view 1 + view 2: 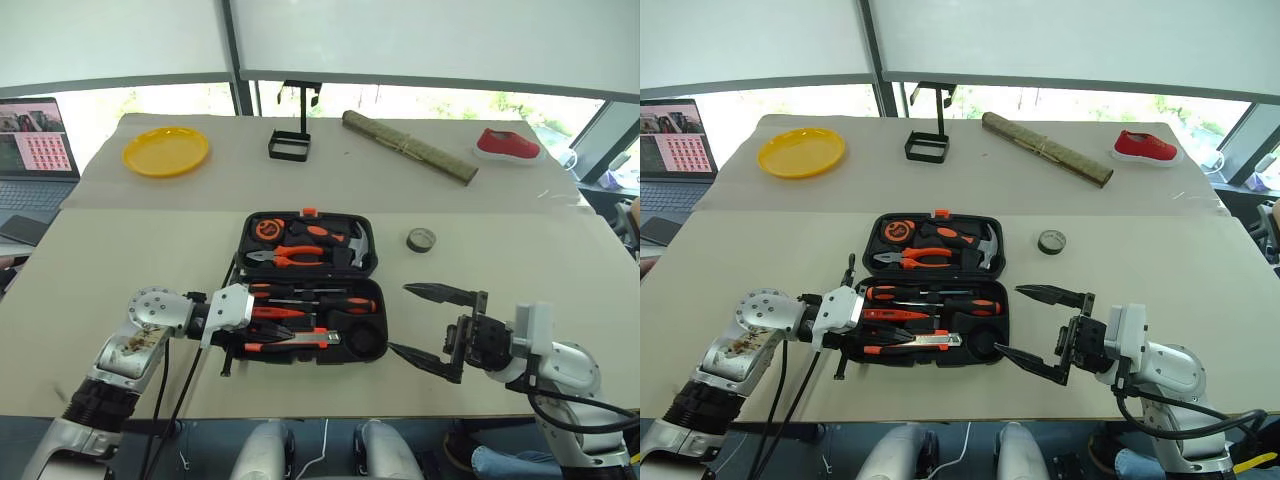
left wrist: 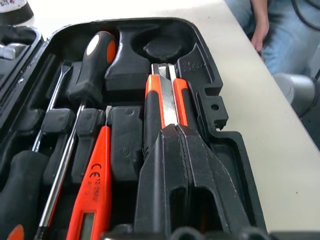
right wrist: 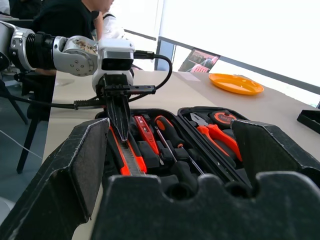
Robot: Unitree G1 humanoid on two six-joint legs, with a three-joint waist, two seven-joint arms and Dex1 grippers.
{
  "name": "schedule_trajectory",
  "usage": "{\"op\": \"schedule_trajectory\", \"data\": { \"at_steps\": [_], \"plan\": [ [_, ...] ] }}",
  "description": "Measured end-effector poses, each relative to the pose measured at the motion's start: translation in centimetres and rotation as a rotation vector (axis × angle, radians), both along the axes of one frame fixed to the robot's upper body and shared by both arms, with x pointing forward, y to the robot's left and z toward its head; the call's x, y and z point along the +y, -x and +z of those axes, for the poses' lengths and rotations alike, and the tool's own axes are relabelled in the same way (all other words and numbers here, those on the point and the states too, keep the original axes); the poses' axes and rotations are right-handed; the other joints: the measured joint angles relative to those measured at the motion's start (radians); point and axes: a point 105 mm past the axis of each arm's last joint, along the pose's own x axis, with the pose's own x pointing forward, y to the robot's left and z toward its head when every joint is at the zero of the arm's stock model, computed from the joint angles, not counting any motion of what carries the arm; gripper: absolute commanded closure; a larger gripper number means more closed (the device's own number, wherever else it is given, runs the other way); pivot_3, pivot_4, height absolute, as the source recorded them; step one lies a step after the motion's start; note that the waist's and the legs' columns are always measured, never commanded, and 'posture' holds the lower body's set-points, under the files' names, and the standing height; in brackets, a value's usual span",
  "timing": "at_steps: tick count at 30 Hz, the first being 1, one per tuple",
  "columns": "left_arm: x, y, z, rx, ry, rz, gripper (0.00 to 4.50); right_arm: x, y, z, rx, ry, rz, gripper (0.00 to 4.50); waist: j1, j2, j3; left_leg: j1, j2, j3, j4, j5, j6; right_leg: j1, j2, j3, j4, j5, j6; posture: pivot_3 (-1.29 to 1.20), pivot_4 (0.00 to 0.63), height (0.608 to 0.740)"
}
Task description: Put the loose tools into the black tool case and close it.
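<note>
Left gripper pressed together over utility knife in black tool case, lower centre; right gripper spread apart.

Daylight pours through the wide windows along the top of the frame, white blinds half drawn above, while the beige table fills the middle and an open laptop sits upper left.

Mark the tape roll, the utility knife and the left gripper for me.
Tape roll (image 1: pixel 421 240): left eye view, on its top ring.
Utility knife (image 2: pixel 167 95): left wrist view, on its metal middle strip.
Left gripper (image 3: pixel 120 120): right wrist view, on the shut fingers above the knife.
</note>
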Motion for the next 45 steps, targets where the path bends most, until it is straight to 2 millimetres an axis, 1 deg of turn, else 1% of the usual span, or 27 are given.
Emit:
{"op": "schedule_trajectory", "data": {
  "at_steps": [3, 6, 8, 11, 15, 17, 19, 21, 22, 24, 25, 26, 27, 29, 30, 31, 32, 33, 34, 36, 39, 42, 44, 45],
  "plan": [
    [0.0, 0.0, -0.2, -0.012, -0.006, 0.006, 4.48, 0.1, 0.0, 0.1, -0.005, -0.002, -0.001, 0.0, 0.001, 0.0, 0.0, 0.005, 0.0, 0.0, 0.0, 0.0, 0.0, 0.006, 0.0, 0.0, -0.001, 0.0, 0.0, 0.0, 0.15, 0.74],
    [-0.1, 0.1, -0.8, 0.003, -0.028, 0.025, 4.48, 0.1, 0.1, 0.2, -0.009, -0.002, -0.001, 0.0, 0.0, 0.002, -0.001, 0.014, 0.001, 0.0, -0.002, -0.001, 0.0, 0.014, 0.0, 0.0, -0.003, -0.002, 0.0, 0.0, 0.15, 0.74],
    [-0.1, -0.1, -1.5, 0.044, -0.059, 0.066, 4.48, 0.1, 0.1, 0.2, -0.007, -0.004, -0.005, 0.0, -0.001, 0.004, -0.003, 0.014, 0.001, 0.0, -0.003, -0.001, 0.0, 0.014, -0.001, 0.0, -0.002, -0.003, 0.003, 0.0, 0.15, 0.74],
    [-0.1, 0.0, -1.9, 0.102, -0.072, 0.097, 4.48, 0.0, 0.1, 0.0, 0.002, -0.008, -0.017, 0.0, -0.001, 0.008, -0.007, 0.016, 0.001, 0.0, -0.003, -0.001, 0.0, 0.015, -0.001, 0.0, -0.002, -0.004, 0.004, 0.0, 0.15, 0.74],
    [-0.2, 0.0, -2.0, 0.102, -0.071, 0.108, 4.48, -0.1, 0.1, -0.2, 0.013, -0.011, -0.035, 0.0, -0.001, 0.011, -0.01, 0.016, 0.001, 0.0, -0.003, -0.001, 0.0, 0.015, -0.001, 0.001, -0.002, -0.005, 0.003, 0.0, 0.15, 0.74],
    [-0.3, -0.2, -1.9, 0.078, -0.047, 0.113, 4.48, -0.1, 0.1, -0.2, 0.013, -0.011, -0.037, 0.0, -0.001, 0.011, -0.011, 0.016, 0.001, 0.0, -0.003, -0.001, 0.0, 0.015, -0.002, 0.001, -0.002, -0.005, 0.002, 0.0, 0.15, 0.74],
    [-0.4, -0.4, -1.8, 0.09, 0.039, 0.145, 4.48, -0.3, 0.1, -0.4, 0.02, -0.011, -0.047, 0.0, 0.002, 0.011, -0.01, 0.015, 0.001, 0.0, -0.002, -0.001, 0.0, 0.014, -0.002, 0.001, -0.001, -0.004, 0.0, 0.0, 0.15, 0.74],
    [-0.2, -0.9, -1.2, 0.106, 0.127, 0.193, 3.97, -0.9, 0.2, -0.4, 0.022, -0.004, -0.08, 0.0, 0.003, 0.008, -0.009, 0.011, 0.001, 0.0, -0.002, 0.0, 0.0, 0.011, -0.002, 0.0, -0.001, -0.003, 0.0, 0.0, 0.15, 0.74],
    [0.4, -1.4, -0.6, 0.114, 0.172, 0.236, 3.82, -1.8, 0.3, -0.5, 0.029, 0.004, -0.119, 0.0, 0.003, 0.006, -0.008, 0.011, 0.001, -0.001, -0.002, 0.0, 0.0, 0.011, -0.002, 0.0, -0.001, -0.002, 0.0, 0.0, 0.15, 0.74],
    [1.9, -2.1, 1.0, 0.109, 0.238, 0.306, 3.07, -3.4, 0.3, -0.4, 0.037, -0.001, -0.208, 0.0, 0.0, 0.004, -0.007, 0.01, 0.001, -0.001, -0.002, -0.001, 0.0, 0.011, -0.002, -0.001, -0.002, -0.003, 0.0, 0.0, 0.15, 0.74],
    [2.5, -2.2, 1.7, 0.103, 0.254, 0.323, 2.76, -4.1, 0.3, -0.4, 0.04, -0.003, -0.239, 0.0, -0.001, 0.004, -0.006, 0.01, 0.001, -0.001, -0.003, -0.001, 0.0, 0.01, -0.002, -0.001, -0.002, -0.003, 0.0, 0.0, 0.15, 0.74],
    [3.0, -2.2, 3.2, 0.092, 0.314, 0.333, 2.4, -5.2, 0.4, -0.6, 0.051, -0.007, -0.3, 0.0, -0.004, 0.004, -0.006, 0.01, 0.001, -0.001, -0.003, -0.001, 0.001, 0.011, -0.003, -0.001, -0.002, -0.003, 0.0, 0.0, 0.15, 0.74],
    [3.5, -2.1, 4.9, 0.076, 0.384, 0.33, 2.0, -6.4, 0.4, -0.9, 0.067, -0.015, -0.364, 0.0, -0.005, 0.004, -0.006, 0.01, 0.001, -0.001, -0.003, -0.001, 0.001, 0.011, -0.003, -0.001, -0.002, -0.003, 0.001, 0.0, 0.15, 0.74],
    [4.4, -1.9, 6.8, 0.049, 0.467, 0.335, 1.36, -8.1, 0.6, -1.5, 0.083, -0.038, -0.463, 0.0, -0.005, 0.004, -0.006, 0.01, 0.001, -0.001, -0.003, -0.001, 0.001, 0.011, -0.004, -0.001, -0.003, -0.003, 0.001, 0.0, 0.15, 0.74],
    [5.1, -1.9, 7.6, 0.029, 0.5, 0.354, 0.9, -9.0, 0.8, -2.0, 0.097, -0.044, -0.515, 0.0, -0.005, 0.004, -0.006, 0.01, 0.001, -0.001, -0.003, -0.001, 0.001, 0.011, -0.004, -0.001, -0.003, -0.003, 0.001, 0.0, 0.15, 0.74],
    [5.9, -2.0, 8.3, 0.014, 0.53, 0.377, 0.7, -9.9, 1.0, -2.7, 0.117, -0.053, -0.566, 0.0, -0.005, 0.004, -0.006, 0.01, 0.001, -0.001, -0.003, -0.001, 0.001, 0.011, -0.003, -0.001, -0.003, -0.003, 0.0, 0.0, 0.15, 0.74],
    [6.5, -1.9, 8.7, 0.009, 0.545, 0.392, 0.21, -10.3, 1.0, -3.2, 0.133, -0.069, -0.6, 0.0, -0.006, 0.004, -0.006, 0.011, 0.001, -0.001, -0.003, -0.001, 0.001, 0.011, -0.003, -0.001, -0.003, -0.004, 0.0, 0.0, 0.15, 0.74],
    [6.8, -1.8, 8.9, 0.015, 0.551, 0.399, 0.04, -10.7, 1.0, -3.3, 0.138, -0.095, -0.631, 0.0, -0.008, 0.004, -0.006, 0.011, 0.001, -0.001, -0.004, -0.001, 0.001, 0.011, -0.003, -0.001, -0.003, -0.004, 0.0, 0.0, 0.15, 0.74],
    [7.2, -1.6, 9.0, 0.031, 0.561, 0.406, 0.04, -11.3, 0.9, -3.5, 0.141, -0.143, -0.679, 0.0, -0.01, 0.005, -0.006, 0.011, 0.001, -0.001, -0.004, -0.001, 0.001, 0.011, -0.003, 0.0, -0.003, -0.004, -0.001, 0.0, 0.15, 0.74],
    [7.6, -1.3, 8.9, 0.057, 0.552, 0.407, 0.04, -12.0, 0.3, -3.6, 0.147, -0.185, -0.729, 0.0, -0.014, 0.005, -0.006, 0.011, 0.001, -0.001, -0.004, -0.001, 0.001, 0.011, -0.003, 0.0, -0.002, -0.004, -0.001, 0.0, 0.15, 0.74],
    [8.0, -0.9, 8.6, 0.085, 0.527, 0.404, 0.04, -12.0, -0.8, -3.1, 0.124, -0.194, -0.718, 0.0, -0.015, 0.006, -0.006, 0.011, 0.001, -0.001, -0.004, -0.001, 0.0, 0.011, -0.003, 0.0, -0.002, -0.005, -0.003, 0.0, 0.15, 0.74],
    [8.3, -0.6, 8.4, 0.092, 0.501, 0.399, 0.04, -11.2, -4.1, -1.2, 0.13, -0.099, -0.651, 0.0, -0.025, 0.007, -0.003, 0.011, 0.001, 0.002, -0.004, -0.001, 0.0, 0.009, -0.004, 0.002, -0.002, -0.006, -0.006, 0.0, 0.15, 0.74],
    [8.0, -0.5, 8.3, 0.095, 0.496, 0.382, 0.04, -10.2, -7.4, 0.7, 0.139, 0.012, -0.636, 0.0, -0.03, 0.007, -0.002, 0.011, 0.001, 0.002, -0.004, -0.001, 0.0, 0.008, -0.004, 0.002, -0.002, -0.006, -0.007, 0.0, 0.15, 0.74],
    [7.7, -0.6, 8.2, 0.1, 0.498, 0.374, 0.04, -9.7, -8.7, 1.6, 0.141, 0.049, -0.638, 0.0, -0.03, 0.007, -0.002, 0.01, 0.001, 0.002, -0.004, -0.001, 0.0, 0.008, -0.004, 0.001, -0.002, -0.005, -0.007, 0.0, 0.15, 0.74]
  ]
}}
